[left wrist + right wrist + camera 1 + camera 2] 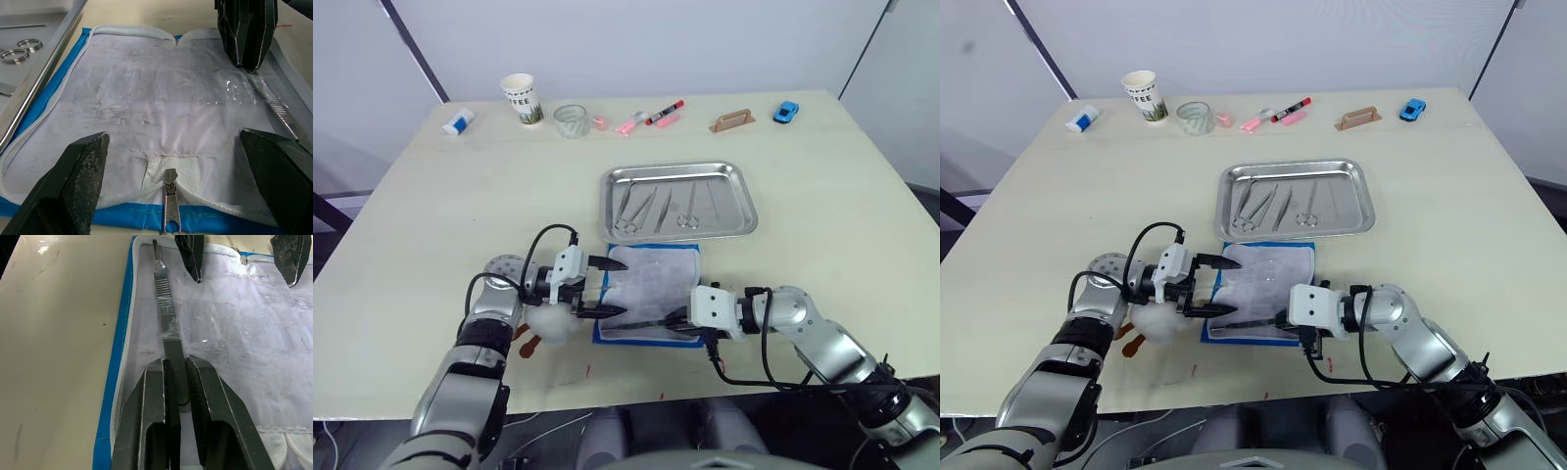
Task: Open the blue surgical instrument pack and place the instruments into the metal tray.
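Observation:
The blue surgical instrument pack (656,279) lies open on the table just in front of the metal tray (729,211), its pale lining (146,98) facing up. Several silvery instruments (651,206) lie in the tray. One slim metal instrument (164,303) lies along the pack's near edge under a clear strap. My right gripper (680,318) is shut on its end. My left gripper (622,288) stands open over the pack's left edge, above the zipper pull (170,196), with nothing between its fingers.
A white plush toy (551,323) sits under my left wrist. Along the far edge stand a paper cup (522,98), a clear glass (570,120), markers (651,116), a wooden block (732,120), a blue toy car (786,112) and a small bottle (458,121).

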